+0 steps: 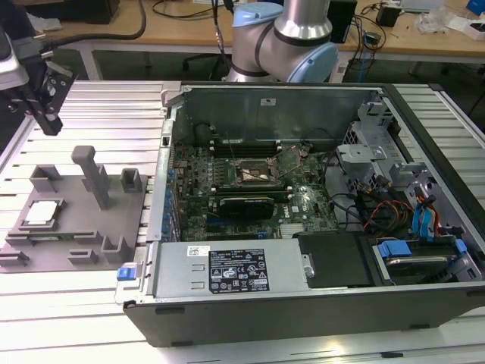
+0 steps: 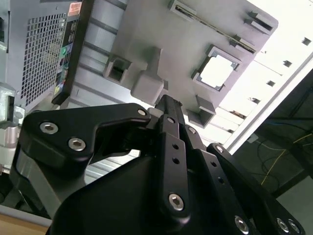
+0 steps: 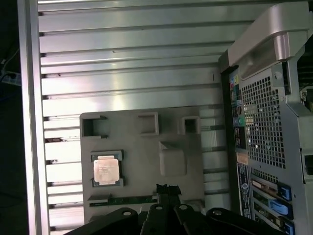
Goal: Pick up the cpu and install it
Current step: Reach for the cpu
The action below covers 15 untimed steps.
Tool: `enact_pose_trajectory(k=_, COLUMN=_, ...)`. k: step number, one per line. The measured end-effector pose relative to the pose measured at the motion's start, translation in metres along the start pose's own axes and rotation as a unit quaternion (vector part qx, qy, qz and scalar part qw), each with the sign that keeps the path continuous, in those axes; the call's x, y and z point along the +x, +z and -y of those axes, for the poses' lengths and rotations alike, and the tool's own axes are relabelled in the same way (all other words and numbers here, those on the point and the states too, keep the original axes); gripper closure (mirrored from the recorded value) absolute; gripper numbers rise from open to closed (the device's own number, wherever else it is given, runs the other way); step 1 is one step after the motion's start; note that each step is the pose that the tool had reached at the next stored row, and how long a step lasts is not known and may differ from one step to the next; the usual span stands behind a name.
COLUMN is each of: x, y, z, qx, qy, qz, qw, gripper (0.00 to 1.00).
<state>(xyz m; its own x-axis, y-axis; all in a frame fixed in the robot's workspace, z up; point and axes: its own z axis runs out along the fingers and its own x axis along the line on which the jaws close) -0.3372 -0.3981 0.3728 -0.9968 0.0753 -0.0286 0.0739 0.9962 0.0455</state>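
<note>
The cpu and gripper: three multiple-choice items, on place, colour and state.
1. The cpu lies: A) in the motherboard socket; B) in the fixture tray, at the exterior view's left of the computer case; C) on the power supply.
2. The fixture tray is: A) grey; B) blue; C) red.
3. The gripper is: A) clamped on the cpu; B) inside the case; C) empty, clear of the cpu.
1B, it sits in a tray pocket; 2A, plain grey; 3C, nothing between its fingers in both wrist views.
</note>
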Motion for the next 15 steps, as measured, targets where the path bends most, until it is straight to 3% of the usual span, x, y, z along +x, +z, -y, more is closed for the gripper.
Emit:
enact_pose_trajectory(k=9, x=0.0255, y=0.0248, z=0.0028, qx=0.0001, qy=0.0, qz=-0.0001, qw=1.0, gripper=0.89)
enact_pose_trajectory(k=15, x=0.0342, y=0.038, z=0.004, qx=0.0, qy=0.0, qz=0.0, qw=1.0, gripper=0.89)
